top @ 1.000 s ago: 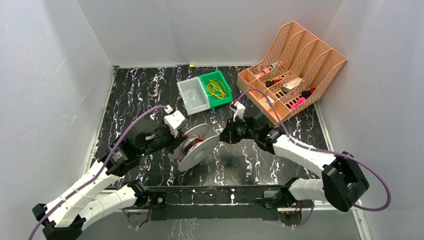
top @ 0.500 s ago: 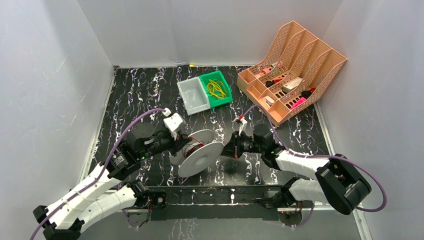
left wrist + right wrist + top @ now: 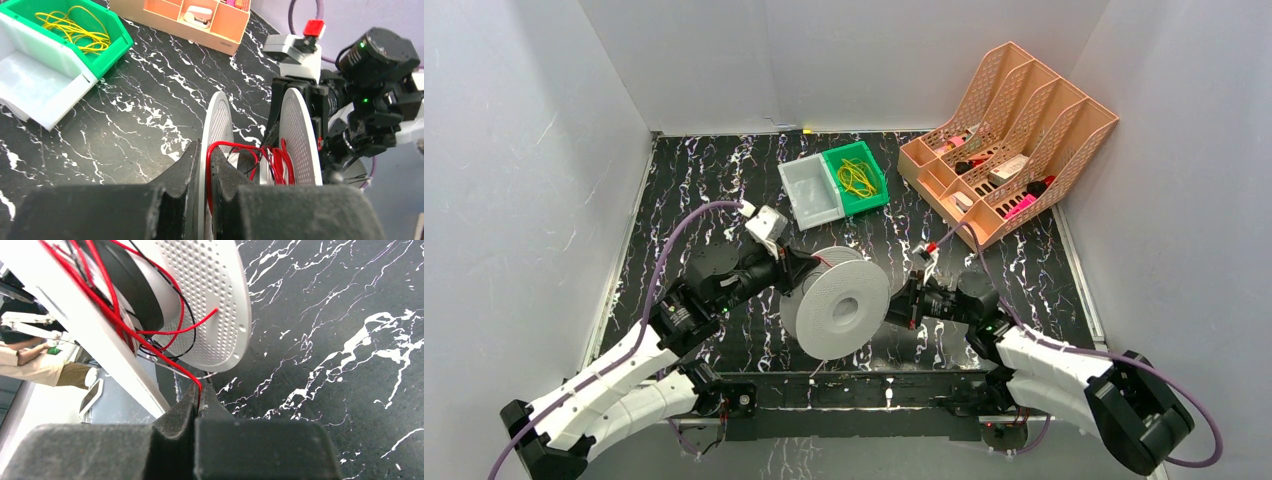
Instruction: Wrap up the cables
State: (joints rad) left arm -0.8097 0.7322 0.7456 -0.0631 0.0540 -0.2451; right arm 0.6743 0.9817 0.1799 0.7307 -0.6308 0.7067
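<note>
A white perforated spool [image 3: 839, 312] hangs above the table's near middle, its flat face turned toward the top camera. My left gripper [image 3: 796, 268] is shut on the rim of one flange [image 3: 220, 125], and a loop of the cables [image 3: 235, 146] runs over its inner finger. Red turns of the cables [image 3: 280, 162] lie loosely round the hub between the two flanges. My right gripper [image 3: 902, 305] sits just right of the spool, shut on the red cables [image 3: 199, 386] where they leave the spool [image 3: 215, 300]. A thin black strand lies among the red turns.
A green bin [image 3: 876, 185] with a yellow wire tangle and a white bin [image 3: 810, 193] stand at the back middle. An orange lattice organizer [image 3: 1009, 135] fills the back right corner. White walls close in the left, back and right sides.
The left gripper has turned the spool from edge-on to face the top camera and lifted it slightly right. The right gripper has moved nearer and to the right, still pinching the red cables.
</note>
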